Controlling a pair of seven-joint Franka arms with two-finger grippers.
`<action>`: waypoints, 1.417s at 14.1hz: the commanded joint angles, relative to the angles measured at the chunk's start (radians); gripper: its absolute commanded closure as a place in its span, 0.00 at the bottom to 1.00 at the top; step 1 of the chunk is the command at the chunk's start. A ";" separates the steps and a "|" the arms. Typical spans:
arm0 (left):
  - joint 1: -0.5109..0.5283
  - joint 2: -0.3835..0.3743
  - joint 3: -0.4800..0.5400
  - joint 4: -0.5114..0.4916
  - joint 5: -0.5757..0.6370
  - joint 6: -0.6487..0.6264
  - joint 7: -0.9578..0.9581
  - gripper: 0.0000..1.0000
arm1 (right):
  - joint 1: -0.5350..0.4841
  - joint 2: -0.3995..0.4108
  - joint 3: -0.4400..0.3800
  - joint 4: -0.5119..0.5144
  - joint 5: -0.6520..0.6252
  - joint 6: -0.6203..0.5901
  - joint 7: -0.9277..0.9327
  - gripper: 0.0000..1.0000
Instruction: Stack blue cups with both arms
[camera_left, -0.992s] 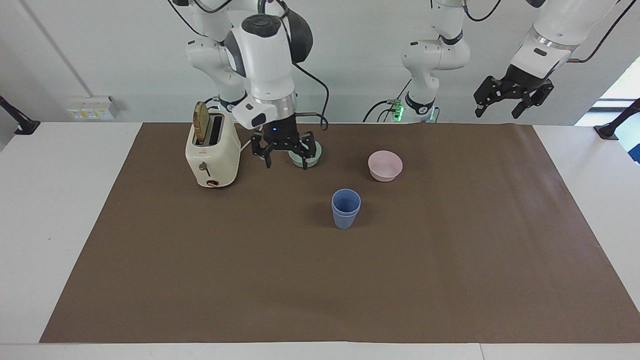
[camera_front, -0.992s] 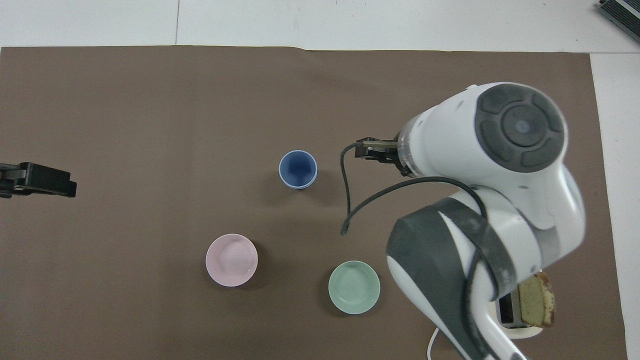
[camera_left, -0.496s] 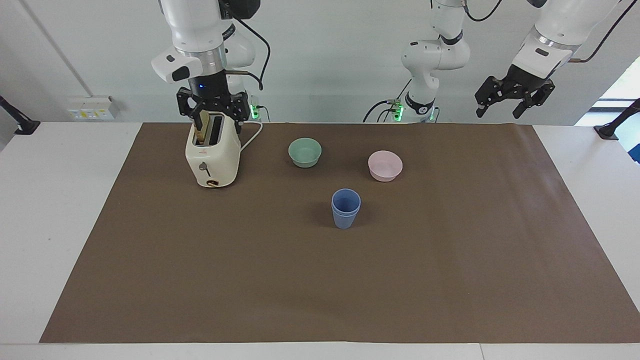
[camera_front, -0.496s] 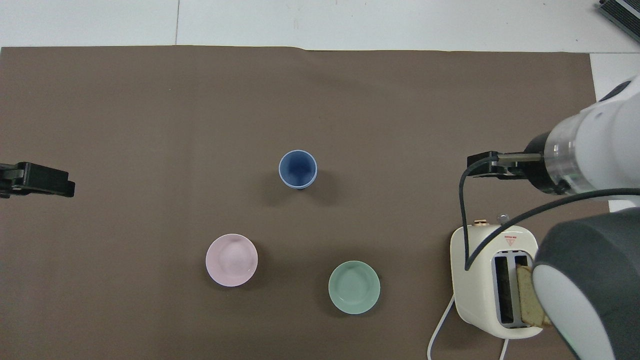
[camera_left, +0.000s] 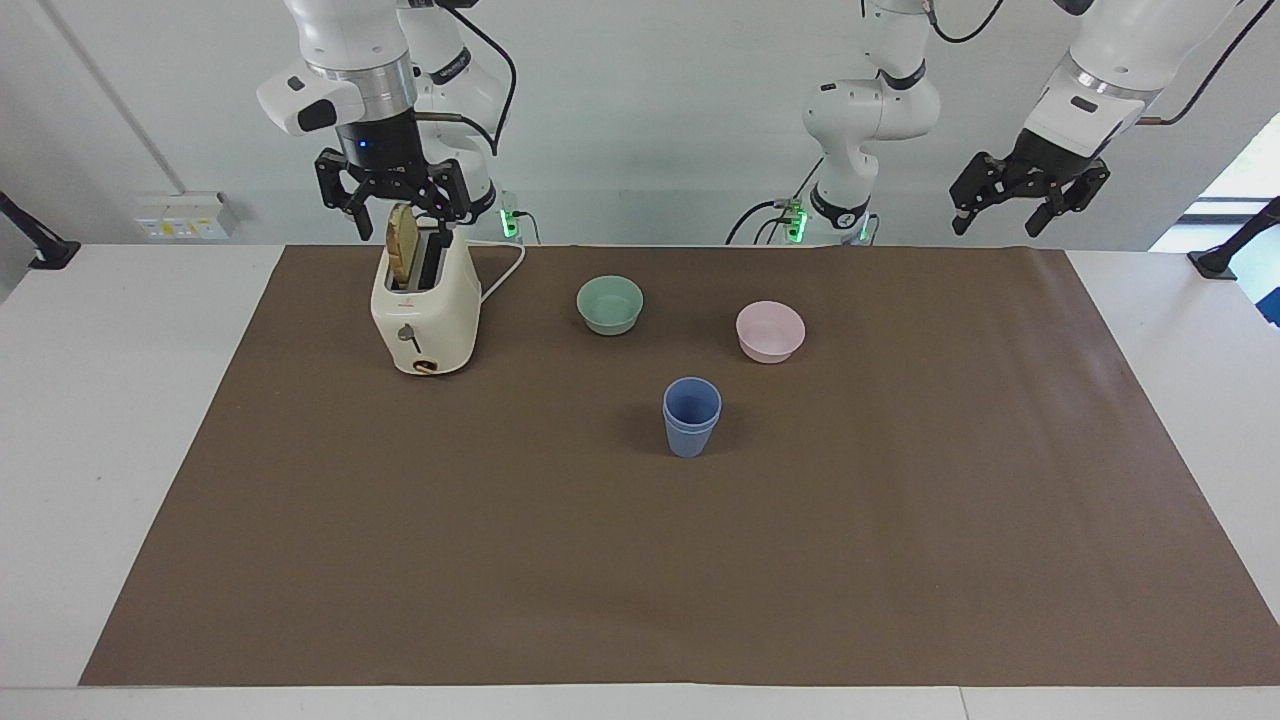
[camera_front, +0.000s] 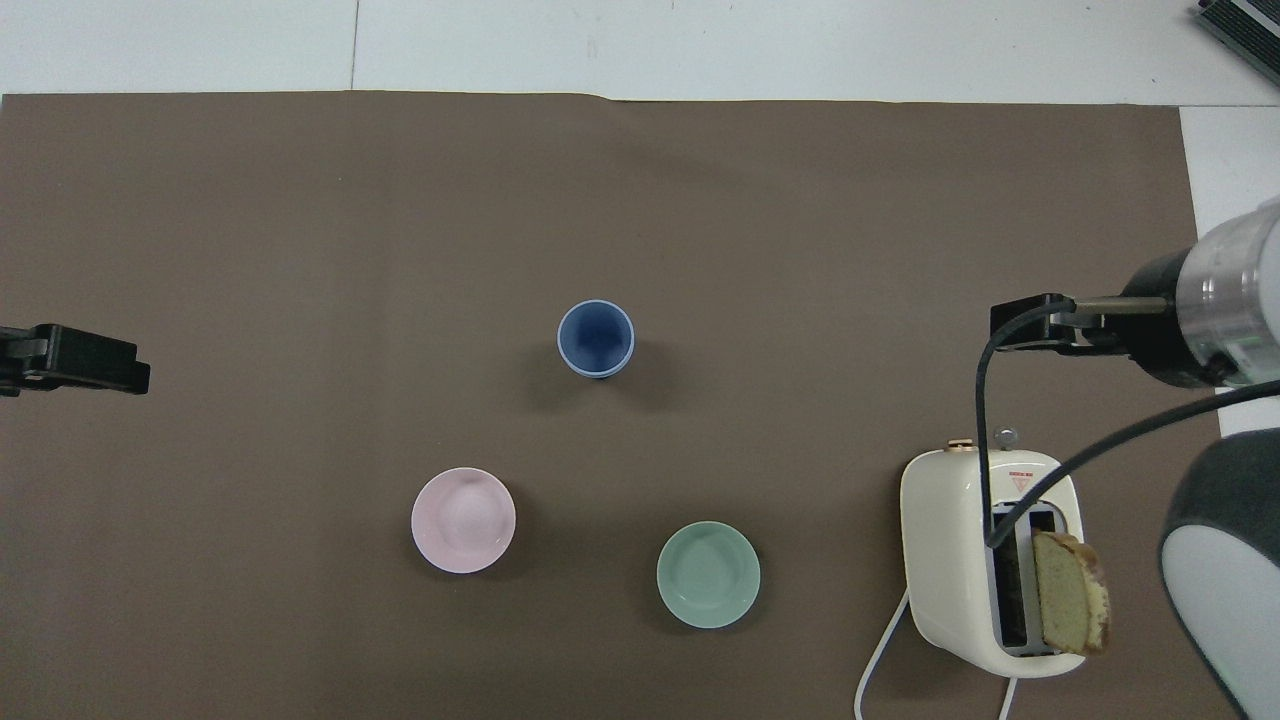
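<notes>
- The right gripper (camera_left: 393, 205) has its fingers spread apart and empty; it hangs above the toaster (camera_left: 425, 310), well clear of the slice of bread (camera_left: 402, 250) standing in one slot.
- The left gripper (camera_left: 1028, 197) also has its fingers spread with nothing between them; it hangs high just inside the mat's (camera_left: 900, 560) edge at the left arm's end of the table, well apart from the toaster, and that arm looks to be waiting.
- The blue cups (camera_left: 691, 415) stand upright, one nested in the other, farther from the robots than the toaster and toward the table's middle. Judging by the double rim, the stacking looks done.
- The green bowl (camera_left: 610, 304) sits beside the toaster, level with it; the pink bowl (camera_left: 770, 331) lies past the green one, toward the left arm's end.
- Risk: the right gripper's fingers could catch the bread or tip the toaster if it swings sideways after coming down low.
- Risk: any return toward the stack could knock it over, since it is tall, narrow and free-standing.
</notes>
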 joint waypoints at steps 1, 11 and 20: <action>0.008 -0.009 0.000 0.006 -0.005 -0.019 0.007 0.00 | -0.010 0.017 -0.012 0.029 0.023 -0.021 -0.049 0.00; 0.008 -0.009 0.000 0.006 -0.005 -0.019 0.007 0.00 | 0.031 0.011 -0.103 0.041 0.026 -0.079 -0.088 0.00; 0.016 0.000 -0.002 0.009 0.018 -0.054 0.010 0.00 | 0.137 0.013 -0.233 0.029 0.081 -0.084 -0.086 0.00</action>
